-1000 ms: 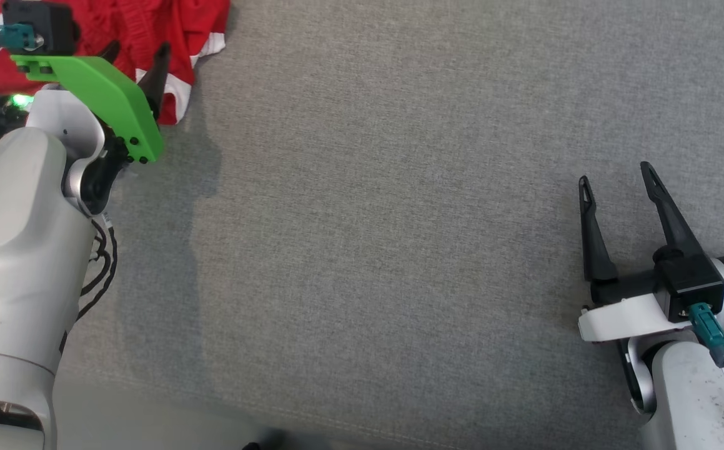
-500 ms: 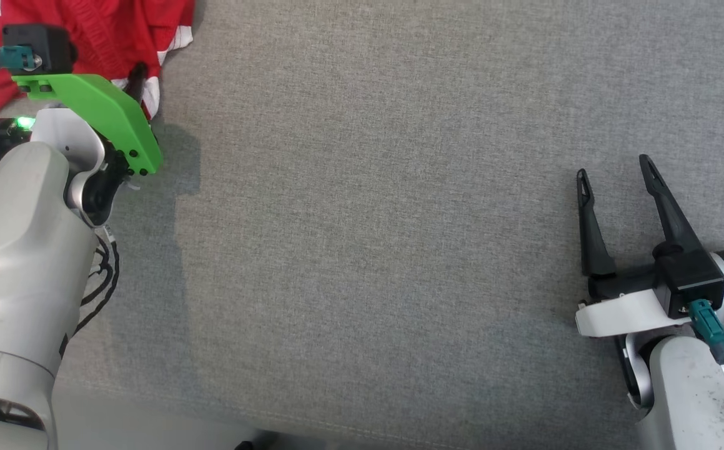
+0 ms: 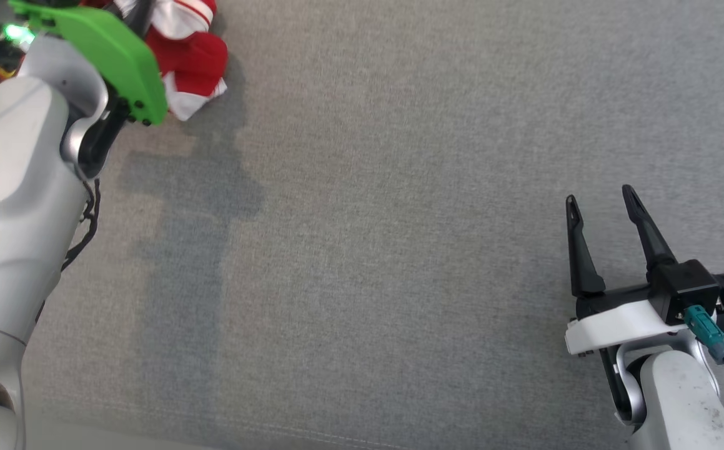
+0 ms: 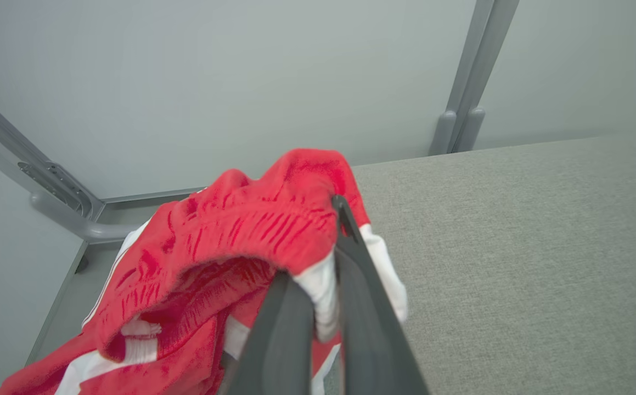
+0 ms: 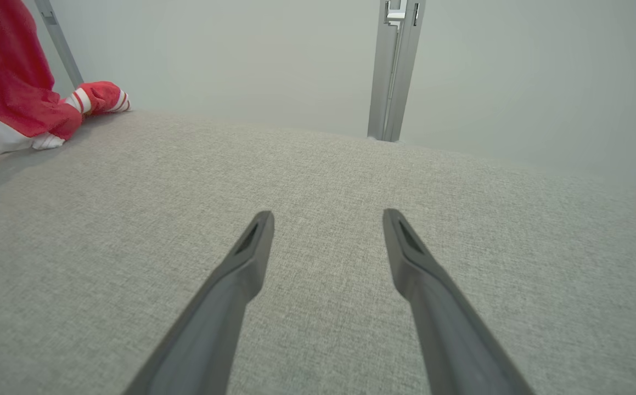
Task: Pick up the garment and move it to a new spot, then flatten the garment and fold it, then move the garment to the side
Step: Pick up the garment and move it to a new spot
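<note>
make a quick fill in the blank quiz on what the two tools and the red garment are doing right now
1. The left tool is ____ on a fold of the garment.
2. The right tool is ____ and holds nothing.
3. The garment is red with ____ parts.
4. In the head view the garment is at the upper ____ corner.
Missing words: shut; open; white; left

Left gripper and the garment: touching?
Touching. The left wrist view shows the left gripper shut on the garment, with red and white cloth pinched between its fingers.
</note>
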Controlling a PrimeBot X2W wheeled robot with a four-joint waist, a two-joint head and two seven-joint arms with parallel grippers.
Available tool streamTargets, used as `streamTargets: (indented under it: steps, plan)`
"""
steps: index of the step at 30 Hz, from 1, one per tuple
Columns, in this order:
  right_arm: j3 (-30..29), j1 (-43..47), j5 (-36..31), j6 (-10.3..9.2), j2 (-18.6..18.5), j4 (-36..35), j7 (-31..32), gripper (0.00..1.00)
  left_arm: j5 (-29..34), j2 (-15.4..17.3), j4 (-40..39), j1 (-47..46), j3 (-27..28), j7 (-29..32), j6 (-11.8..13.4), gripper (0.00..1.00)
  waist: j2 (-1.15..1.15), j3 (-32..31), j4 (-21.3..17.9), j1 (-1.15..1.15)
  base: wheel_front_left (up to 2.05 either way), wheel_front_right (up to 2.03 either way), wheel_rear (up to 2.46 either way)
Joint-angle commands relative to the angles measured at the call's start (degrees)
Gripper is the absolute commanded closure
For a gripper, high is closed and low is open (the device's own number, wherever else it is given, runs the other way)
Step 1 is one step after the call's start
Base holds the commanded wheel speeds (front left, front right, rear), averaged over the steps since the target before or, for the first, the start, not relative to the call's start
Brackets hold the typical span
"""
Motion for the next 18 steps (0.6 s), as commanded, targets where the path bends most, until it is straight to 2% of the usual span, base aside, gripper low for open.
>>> streamTargets:
  steps: [1, 5, 11, 18]
  plan:
    - [-0.07, 1.05, 1.19, -0.06, -0.19, 0.43, -0.04, 0.0, 0.09, 0.26, -1.41, -1.52, -1.24, 0.23, -0.07, 1.0, 0.0, -6.85, -3.52, 0.0, 0.0, 0.0, 0.0]
    - [-0.07, 2.59, 3.54, -0.06, -0.19, 1.67, -0.03, 0.0, 0.12, -0.52, -4.81, -3.51, -4.84, 1.09, -0.07, 1.0, 0.0, -11.43, -7.21, 0.0, 0.0, 0.0, 0.0]
    - [-1.16, 5.35, 5.7, -0.06, -0.17, 2.63, -0.04, 0.0, -3.61, -6.24, -9.64, -4.21, -6.84, 2.42, -0.08, 1.0, 0.0, -15.68, -13.16, 0.0, 0.0, 0.0, 0.0]
    - [-1.72, 6.48, 6.97, -0.06, -0.17, 2.53, -0.04, 0.0, -7.74, -12.76, -13.73, -0.45, -8.05, 1.21, 0.14, 1.0, 0.0, -14.24, -18.55, 0.0, 0.0, 0.0, 0.0]
